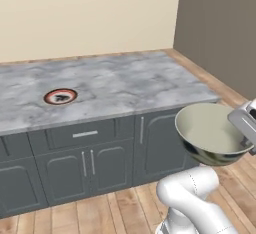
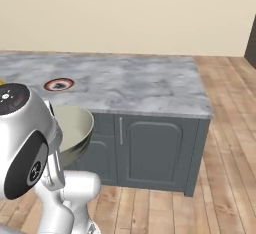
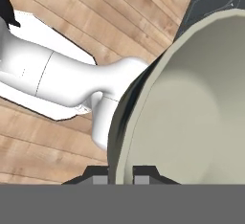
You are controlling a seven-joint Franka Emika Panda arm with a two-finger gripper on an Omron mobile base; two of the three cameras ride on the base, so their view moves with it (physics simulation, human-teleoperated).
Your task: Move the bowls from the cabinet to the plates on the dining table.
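The claw (image 3: 119,176) is clamped on the rim of the cream bowl (image 1: 212,132); the red-rimmed plate (image 1: 60,96) lies well apart on the dining table (image 1: 130,85).

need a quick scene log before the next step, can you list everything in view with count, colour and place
cream bowl: one, glossy cream inside, darker outside, held in the air in front of the dining table, off its right end, rim pinched by the gripper
red-rimmed plate: one, dark red rim, pale centre with a dark mark, on the left part of the tabletop
dining table: one, grey-white veined marble top, dark grey drawers and doors with silver handles
floor: light wood planks
walls: cream behind, grey-brown at right
gripper: one, dark fingertips, shut on the bowl's rim
arm: white with dark joints
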